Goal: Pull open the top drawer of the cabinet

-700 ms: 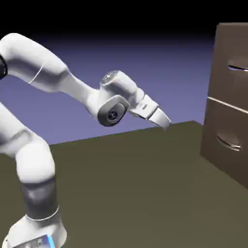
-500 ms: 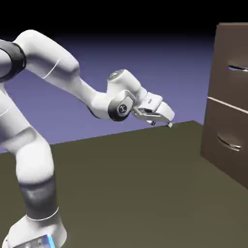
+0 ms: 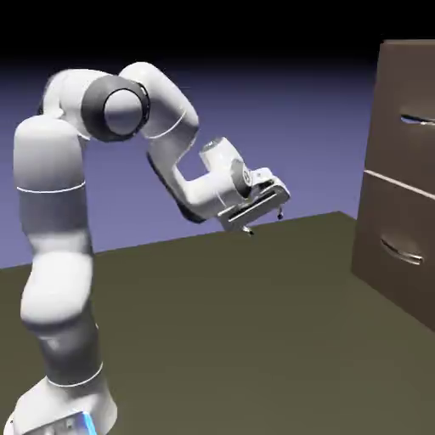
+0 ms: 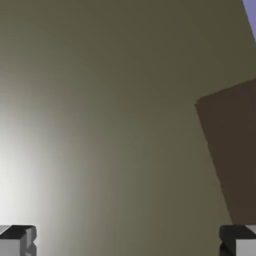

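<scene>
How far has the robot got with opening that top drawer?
Only the setup looks done: the gripper is open and empty, angled downward and short of the cabinet. No step on the handle is in hand. Reaching it, gripping it and pulling are left; the top drawer looks shut.

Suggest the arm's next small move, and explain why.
Probably raise the open gripper and tilt it toward the top drawer: its fingertips point down at the table, well short of and below the upper handle.
</scene>
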Available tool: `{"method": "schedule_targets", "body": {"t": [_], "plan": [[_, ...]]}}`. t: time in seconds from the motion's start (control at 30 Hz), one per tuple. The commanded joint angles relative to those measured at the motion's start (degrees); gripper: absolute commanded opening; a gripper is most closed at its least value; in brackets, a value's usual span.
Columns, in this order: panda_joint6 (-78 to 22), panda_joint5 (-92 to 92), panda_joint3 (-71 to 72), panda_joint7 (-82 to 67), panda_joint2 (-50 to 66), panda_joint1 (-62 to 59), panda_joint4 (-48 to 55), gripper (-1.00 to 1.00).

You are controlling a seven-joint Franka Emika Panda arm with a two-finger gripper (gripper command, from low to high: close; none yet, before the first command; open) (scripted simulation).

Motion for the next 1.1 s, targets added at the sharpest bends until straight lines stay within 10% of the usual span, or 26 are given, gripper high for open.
{"method": "schedule_targets", "body": {"t": [0.0,1.07], "plan": [[-0.53,-2.50,1.69,-0.38,1.84,-0.71,1.40,0.00],[-17.34,-82.23,55.73,-12.52,60.70,-22.72,46.12,0.00]]}}
